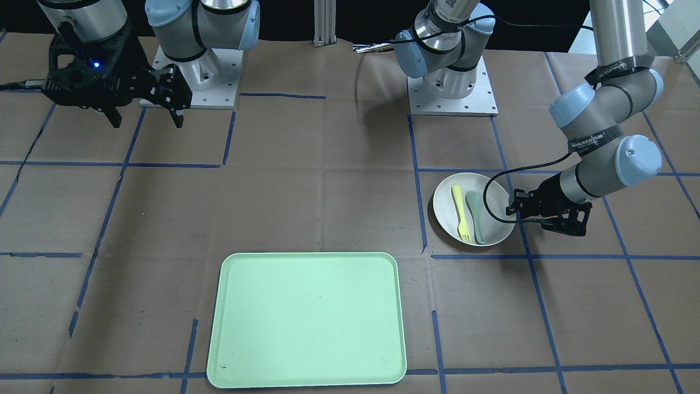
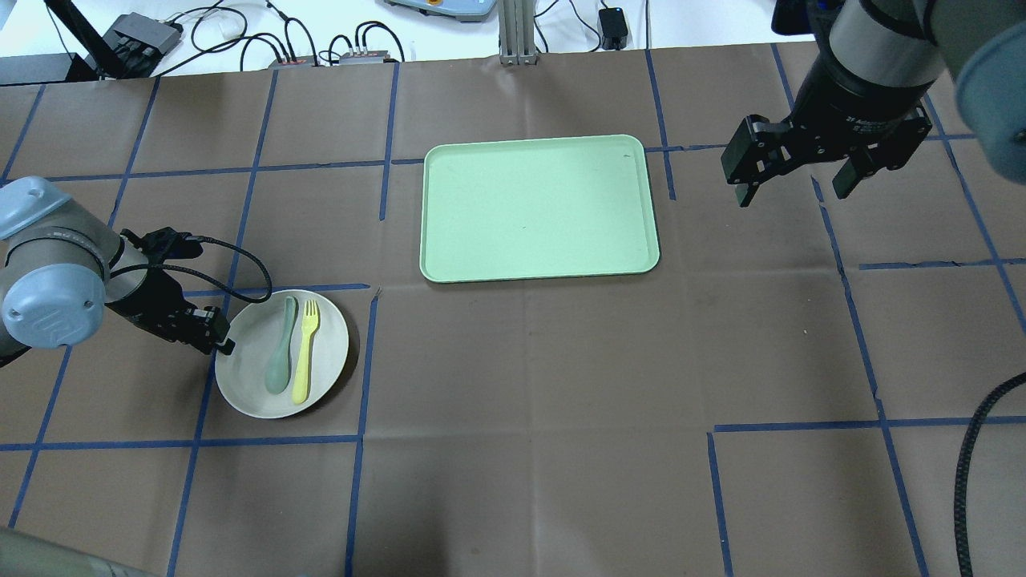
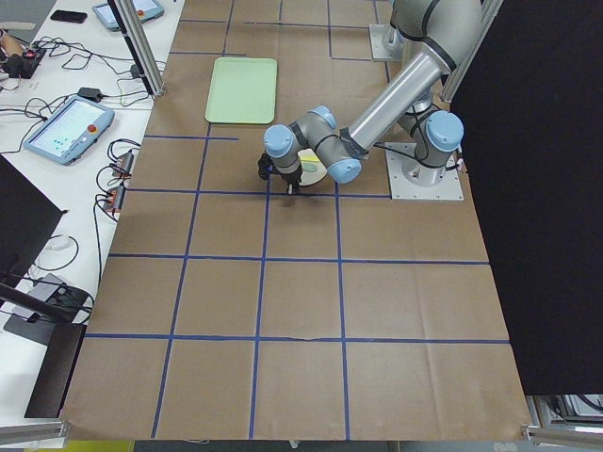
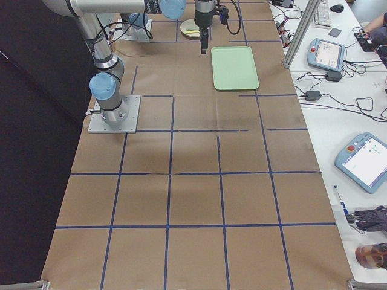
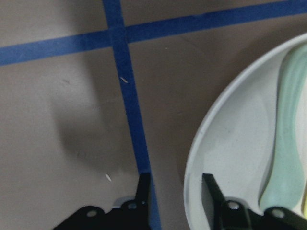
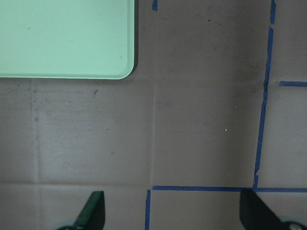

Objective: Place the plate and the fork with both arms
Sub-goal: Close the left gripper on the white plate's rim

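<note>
Off-white plate (image 2: 329, 340) sits nearest us on our left, on brown paper, with the pale yellow fork (image 2: 305, 351) and a grey-green spoon (image 2: 281, 353) loose inside it, side by side. Left gripper (image 2: 220, 344) has its jaws apart astride the plate's rim, not clamped yet. We judge the plate stiff, light and slick: pinch the rim firmly and keep it level or the cutlery slides. Farther out lies the green tray (image 2: 537, 208), well apart. Beyond it the right gripper (image 2: 792, 192) hangs spread wide, holding nothing.

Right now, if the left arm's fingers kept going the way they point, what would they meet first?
Most likely the plate: the open fingers of the left gripper straddle its rim, one inside, one outside over the table. Their height above it is unclear.
</note>
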`<state>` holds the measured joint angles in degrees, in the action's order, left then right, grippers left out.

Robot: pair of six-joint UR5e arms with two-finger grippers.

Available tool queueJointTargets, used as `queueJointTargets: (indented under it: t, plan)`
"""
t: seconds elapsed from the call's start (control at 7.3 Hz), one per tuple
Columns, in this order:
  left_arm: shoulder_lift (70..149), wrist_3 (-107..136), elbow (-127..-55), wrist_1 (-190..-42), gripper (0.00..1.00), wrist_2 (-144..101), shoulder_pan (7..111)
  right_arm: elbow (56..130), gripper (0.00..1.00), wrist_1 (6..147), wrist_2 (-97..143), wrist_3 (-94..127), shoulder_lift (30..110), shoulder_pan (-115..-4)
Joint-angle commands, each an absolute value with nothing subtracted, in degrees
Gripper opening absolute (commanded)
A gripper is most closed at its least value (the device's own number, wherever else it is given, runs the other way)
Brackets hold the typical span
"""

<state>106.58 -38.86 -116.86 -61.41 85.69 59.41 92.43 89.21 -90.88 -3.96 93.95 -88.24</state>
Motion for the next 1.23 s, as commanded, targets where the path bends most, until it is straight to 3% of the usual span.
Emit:
queueJointTargets:
  t: [0.0,0.27,0.82,1.1]
  plan:
    - [106.9,-38.7,-116.8,-61.5,0.27,85.7,59.4,92.5,1.0,89.1,-90.9,-4.0,94.0,-88.2]
    - [106.9,-37.7,-116.9,-61.9,0.22,84.1,59.5,92.5,1.0,89.1,-90.9,-4.0,94.0,-88.2]
    - [106.2,-37.0,-116.5,-62.0,0.0,84.1,59.6,92.5,1.0,89.1,-90.9,-4.0,94.0,-88.2]
    - [105.2,-37.0,-115.9,-62.1,0.0,81.2,59.9,92.5,1.0,89.1,-90.9,-4.0,94.0,-88.2]
